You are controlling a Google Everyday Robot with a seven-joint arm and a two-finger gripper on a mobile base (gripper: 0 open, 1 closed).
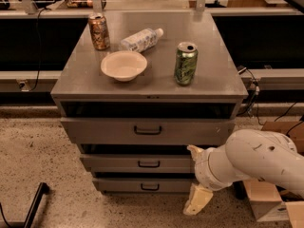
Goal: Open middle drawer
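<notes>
Gripper (pixel 191 179) hangs low at the right front of the desk (pixel 213 77), fingers spread and empty. It is just beside the middle drawer (pixel 114 163), right of its handle (pixel 148 164). I judge nothing is done yet: the drawer looks shut, with reach, grasp and pull all left. Boxes (pixel 266 203) crowd my right. Farther back stand a bowl (pixel 123 64), green can (pixel 185 63), bottle (pixel 140 39) and brown can (pixel 99 31), none blocking.
</notes>
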